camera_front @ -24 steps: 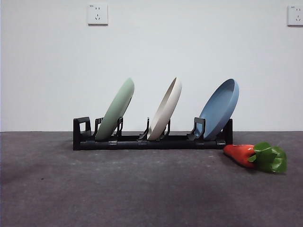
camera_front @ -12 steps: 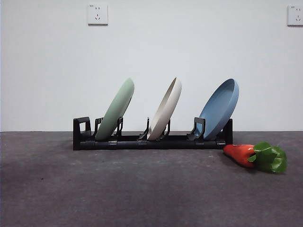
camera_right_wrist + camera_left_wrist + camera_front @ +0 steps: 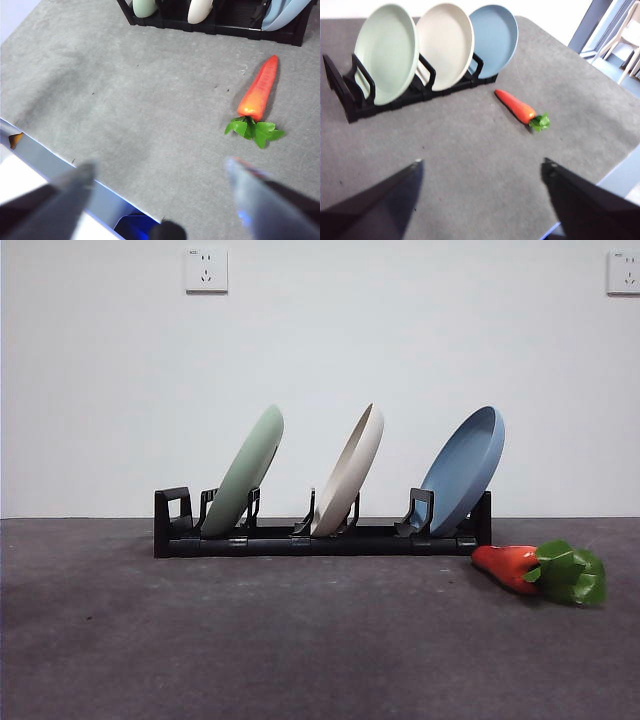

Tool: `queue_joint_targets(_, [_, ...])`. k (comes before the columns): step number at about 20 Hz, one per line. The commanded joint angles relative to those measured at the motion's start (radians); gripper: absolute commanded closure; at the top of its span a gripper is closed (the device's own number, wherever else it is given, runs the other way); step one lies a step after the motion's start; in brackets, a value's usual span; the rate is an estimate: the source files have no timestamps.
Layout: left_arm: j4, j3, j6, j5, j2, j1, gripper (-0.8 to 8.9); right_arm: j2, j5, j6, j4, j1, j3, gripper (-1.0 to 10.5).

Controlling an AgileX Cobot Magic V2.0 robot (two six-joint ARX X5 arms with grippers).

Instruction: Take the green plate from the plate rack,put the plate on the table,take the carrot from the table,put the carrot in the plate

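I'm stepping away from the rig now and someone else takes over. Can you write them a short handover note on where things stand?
Left tool: open, empty, above bare table, away from the rack.
Right tool: open, empty, also above the table, the carrot ahead of it.
Green plate: standing tilted in the rack, at the end farthest from the carrot, beside the cream plate; the blue plate fills the other end.
Carrot: lying on the table just off the rack's blue-plate end.
Done: nothing yet.
Left: lift the green plate out, lay it on the table, pick up the carrot, put it in the plate.
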Motion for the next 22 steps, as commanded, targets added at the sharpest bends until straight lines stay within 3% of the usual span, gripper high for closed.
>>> queue_joint_targets(1, [0.047, 0.006, -0.011, 0.007, 0.029, 0.001, 2.2, -0.002, -0.001, 0.008, 0.006, 0.002, 0.003, 3.4])
queue_joint_targets(7, [0.253, 0.008, -0.016, 0.004, 0.205, -0.048, 2.2, 0.002, -0.001, 0.009, 0.006, 0.002, 0.003, 3.5])
queue_joint_targets(10, [0.359, 0.047, -0.03, -0.069, 0.352, -0.114, 2.2, 0.016, -0.001, 0.013, 0.005, 0.002, 0.003, 3.5])
queue_joint_targets(22, [0.576, 0.49, -0.002, -0.291, 1.032, -0.277, 2.2, 0.071, 0.002, 0.014, 0.005, 0.002, 0.003, 3.5])
